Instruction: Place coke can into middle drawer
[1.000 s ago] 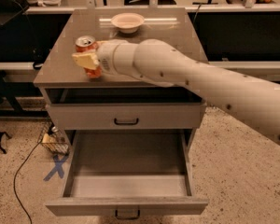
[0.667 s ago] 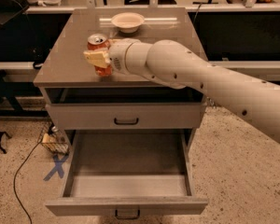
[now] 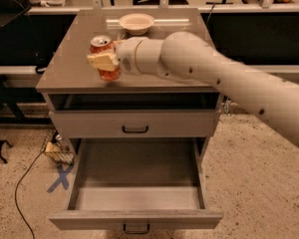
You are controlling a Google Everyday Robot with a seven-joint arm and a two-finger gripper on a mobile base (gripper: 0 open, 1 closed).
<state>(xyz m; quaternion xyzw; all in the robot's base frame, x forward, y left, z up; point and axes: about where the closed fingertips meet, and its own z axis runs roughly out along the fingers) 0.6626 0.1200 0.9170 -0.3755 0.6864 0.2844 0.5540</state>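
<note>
The coke can (image 3: 102, 45), red with a silver top, is held upright over the grey cabinet's top (image 3: 70, 68). My gripper (image 3: 105, 61) is shut on the can from the right, its pale finger pad across the can's front. The white arm reaches in from the right. The middle drawer (image 3: 137, 218) is pulled wide open below, a deep grey box with a dark curved handle (image 3: 136, 228), and nothing shows inside it. The can is well above and behind the drawer's opening.
A white bowl (image 3: 136, 22) sits at the back of the cabinet top. The shallower drawer (image 3: 135, 124) above the open one is closed. A blue X mark (image 3: 61, 178) and a cable lie on the speckled floor at left. Dark desks stand behind.
The gripper has carried the can to the right and slightly up. The drawer has stayed open.
</note>
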